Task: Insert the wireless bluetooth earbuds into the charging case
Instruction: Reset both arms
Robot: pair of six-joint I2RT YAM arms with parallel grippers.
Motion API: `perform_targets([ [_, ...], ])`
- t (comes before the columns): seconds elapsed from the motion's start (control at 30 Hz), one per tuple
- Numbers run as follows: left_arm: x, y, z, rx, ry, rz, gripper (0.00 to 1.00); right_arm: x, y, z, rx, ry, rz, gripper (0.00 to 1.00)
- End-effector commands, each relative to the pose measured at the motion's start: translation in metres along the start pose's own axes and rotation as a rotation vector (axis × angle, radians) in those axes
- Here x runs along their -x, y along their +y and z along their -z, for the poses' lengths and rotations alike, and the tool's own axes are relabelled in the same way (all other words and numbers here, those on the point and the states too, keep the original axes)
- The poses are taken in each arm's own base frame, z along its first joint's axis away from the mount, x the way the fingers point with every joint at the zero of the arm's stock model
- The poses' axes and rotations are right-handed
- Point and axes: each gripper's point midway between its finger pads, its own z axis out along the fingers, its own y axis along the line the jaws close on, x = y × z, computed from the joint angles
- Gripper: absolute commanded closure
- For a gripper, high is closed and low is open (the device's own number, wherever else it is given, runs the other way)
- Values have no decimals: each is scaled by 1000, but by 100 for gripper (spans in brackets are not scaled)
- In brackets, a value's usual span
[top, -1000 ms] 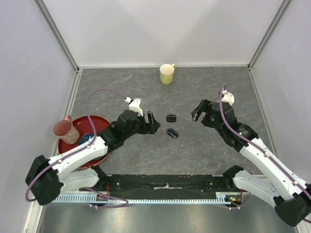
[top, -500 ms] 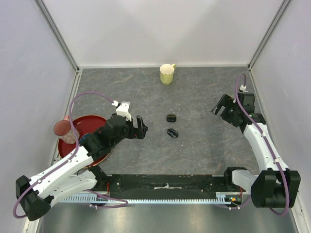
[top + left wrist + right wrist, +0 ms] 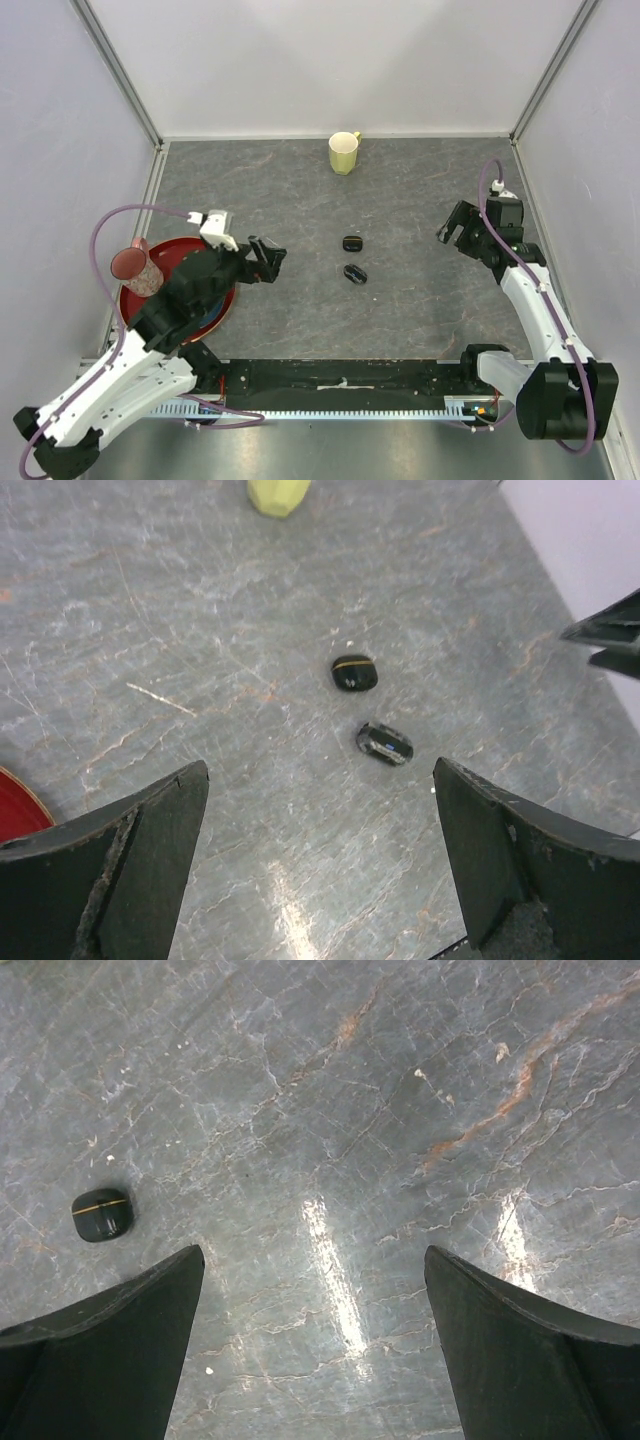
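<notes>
**A:** What does the overhead view show?

**B:** Two small black charging cases lie close together, not touching, mid-table between the arms: a far case (image 3: pixel 352 243) and a near case (image 3: pixel 355 273). The left gripper (image 3: pixel 268 258) hangs beside a red plate (image 3: pixel 127 298), fingers apart and empty. The right gripper (image 3: pixel 450 226) is well off on the other side, also spread and holding nothing. A yellow cup (image 3: pixel 344 153) stands at the table's far edge. No earbuds show loose anywhere. I cannot tell whether they sit inside the cases.

**A:** And the left wrist view?

**B:** Both cases lie ahead of its wide-open fingers (image 3: pixel 130 860). Here details show. The far case has a thin gold seam and looks closed, and the near case bears a small blue patch.

**A:** The right wrist view?

**B:** It shows only the far case, at mid-height on the left, lid shut, on bare stone. The near one is out of frame.

**A:** How should the step go?

**B:** Probably the job now is to stand clear. Both pairs of fingers should be spread and lifted away so neither case is nudged. If any bud is left out, it must be found first.
</notes>
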Motion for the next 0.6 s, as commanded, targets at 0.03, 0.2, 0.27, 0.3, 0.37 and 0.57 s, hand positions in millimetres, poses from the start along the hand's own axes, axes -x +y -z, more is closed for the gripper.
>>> perform_targets([
  [0.03,18,-12,19,-148,-150,-29,0,2,4,-11,21,-4,-13,2],
  [0.2,2,-22,10,-213,-70,-149,0,10,10,-12,42,-28,-16,2],
  [0.27,5,-17,1,-156,-45,-174,0,13,12,-12,52,-35,-18,2],
  [0.3,5,-15,-5,-134,-35,-180,0,12,12,-12,55,-33,-21,2],
  [0.37,4,-5,-25,-63,-7,-196,0,10,13,-14,60,-29,-25,2],
  [0.57,4,48,-66,-205,30,292,0,12,4,-13,21,-54,-10,2],
])
